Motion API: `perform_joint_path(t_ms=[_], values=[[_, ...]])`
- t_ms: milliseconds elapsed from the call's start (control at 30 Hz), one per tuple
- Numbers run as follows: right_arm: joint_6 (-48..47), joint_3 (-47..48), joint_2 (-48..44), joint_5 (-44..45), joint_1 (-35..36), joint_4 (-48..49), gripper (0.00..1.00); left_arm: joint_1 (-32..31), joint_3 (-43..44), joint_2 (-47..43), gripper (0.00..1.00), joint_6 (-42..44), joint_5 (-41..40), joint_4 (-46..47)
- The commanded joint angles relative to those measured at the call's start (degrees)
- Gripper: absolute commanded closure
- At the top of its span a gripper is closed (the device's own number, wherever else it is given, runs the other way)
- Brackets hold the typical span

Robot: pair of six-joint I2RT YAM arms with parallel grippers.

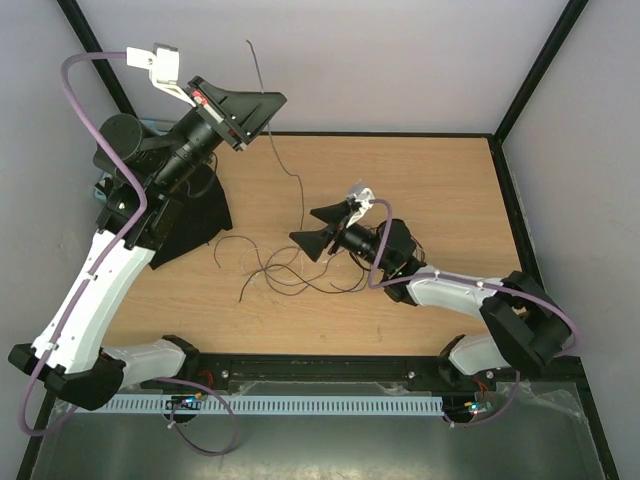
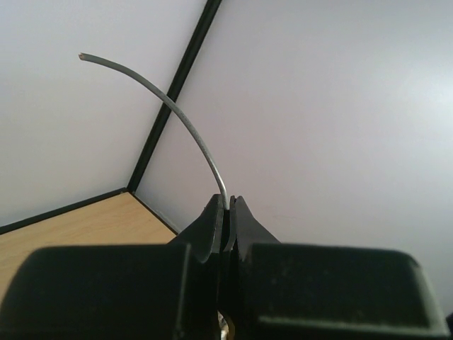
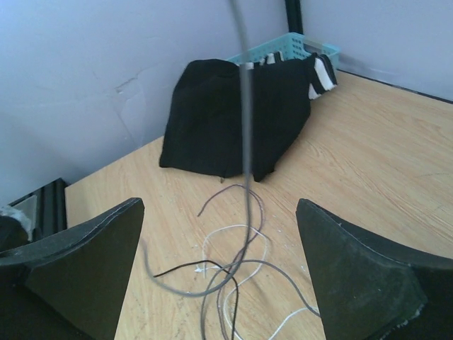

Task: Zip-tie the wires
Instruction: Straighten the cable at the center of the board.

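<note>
The left gripper [image 1: 266, 103], pinched shut, holds one of the wires [image 2: 190, 129], which rises steeply from the tabletop [image 1: 430, 190]. The right gripper [image 1: 306, 226] gapes wide, empty.

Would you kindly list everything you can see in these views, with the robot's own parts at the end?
wires: several, dark, loose tangle at the table's middle
lifted wire: one, dark grey, rising from the tangle, through the left pincer and curving on above it
white strand: count unclear, white, lying among the tangle
cloth: one, black, heaped at the table's left side
basket: one, teal, behind the cloth
table: one, light wood
cables: two, purple, one along each arm
left pincer: one, black, raised at far left, shut on the lifted wire
right pincer: one, black, open beside the tangle
</note>
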Motion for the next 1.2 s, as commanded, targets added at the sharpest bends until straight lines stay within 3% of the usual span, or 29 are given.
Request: perform_joint_path(t_ms=[0, 167, 300, 367, 567, 667, 833, 933, 1067, 1167], values=[[-1.3, 2.2, 3.3, 4.1, 0.0, 3.5, 0.01, -2.3, 3.7, -0.6, 1.0, 0.3, -0.3, 0.6], [-0.3, 6.2, 8.4, 2.7, 0.1, 5.2, 0.01, -6.0, 5.1, -0.8, 1.0, 0.9, -0.4, 0.6], [2.0, 9.1, 11.5, -0.3, 0.2, 7.0, 0.12, -8.5, 5.3, -1.3, 1.0, 2.4, -1.2, 0.5], [2.5, 10.1, 12.5, -1.3, 0.2, 7.1, 0.25, -9.0, 5.2, -1.7, 1.0, 3.0, -1.7, 0.3], [0.9, 9.0, 10.0, -0.5, 0.0, 1.2, 0.83, -9.1, 4.1, -4.0, 1.0, 7.0, -5.2, -1.6], [-0.8, 6.9, 5.7, -0.6, -1.6, -6.3, 1.0, -9.1, 2.7, -6.3, 1.0, 11.2, -10.1, -4.9], [-5.6, 6.7, -5.0, -0.4, -8.4, -32.5, 1.0, -9.0, -0.6, -11.1, 1.0, 19.7, -22.4, -14.9], [-12.7, 9.5, -10.3, 5.4, -11.6, -51.3, 1.0, -8.9, -6.6, -15.0, 1.0, 21.6, -29.2, -18.8], [-24.7, 14.6, -11.8, 15.2, -12.0, -71.2, 1.0, -8.9, -19.8, -21.3, 1.0, 18.1, -34.7, -20.2], [-25.2, 17.2, -10.0, 20.9, -12.0, -81.1, 1.0, -8.9, -30.5, -23.8, 1.0, 12.5, -35.8, -19.9]])
